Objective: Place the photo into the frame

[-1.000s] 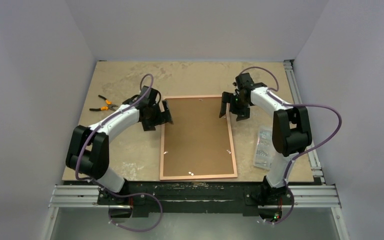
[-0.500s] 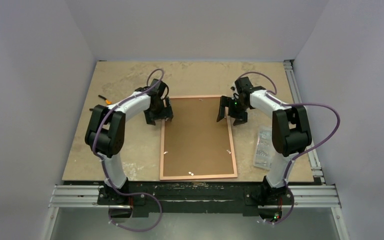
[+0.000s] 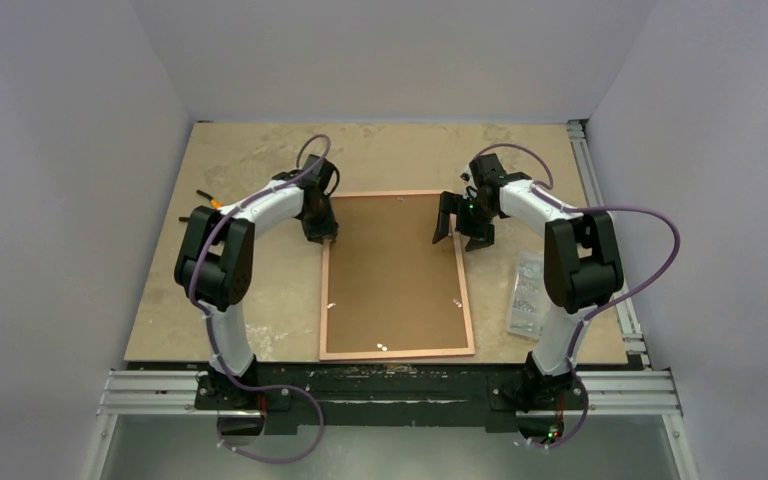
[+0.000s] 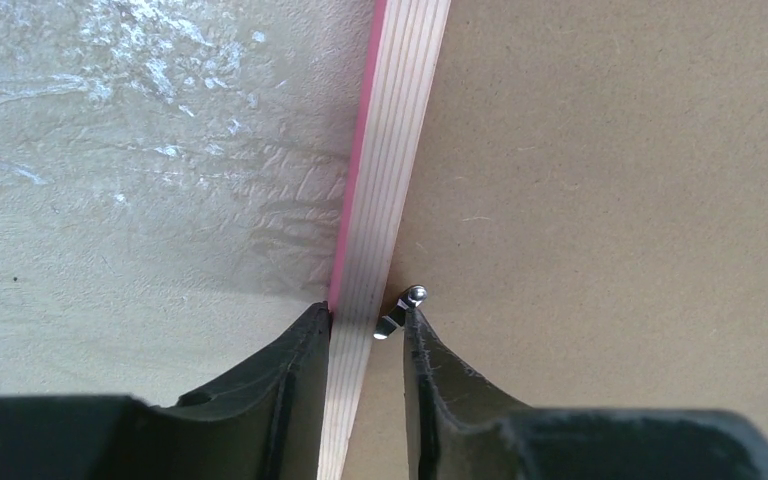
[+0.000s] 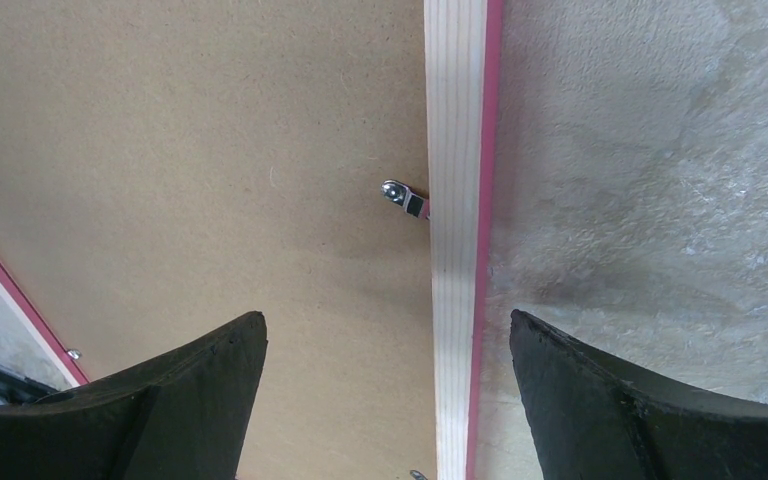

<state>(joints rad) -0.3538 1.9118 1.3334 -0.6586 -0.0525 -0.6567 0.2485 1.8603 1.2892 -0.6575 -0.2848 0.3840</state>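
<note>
The left gripper (image 4: 365, 312) pinches the left rail of the face-down frame (image 4: 392, 150). The right gripper (image 5: 387, 330) hangs over the opposite rail, jaws spread wide.

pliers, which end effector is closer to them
left. left end effector is right of the pliers, on the frame's left rail; right end effector is across the frame.

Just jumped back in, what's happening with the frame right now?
The frame lies face down on the table, brown backing board in it. The left arm's jaws pinch its left rail beside a small metal clip. The right arm's jaws hang wide open straddling the right rail by another clip. No photo is visible.
</note>
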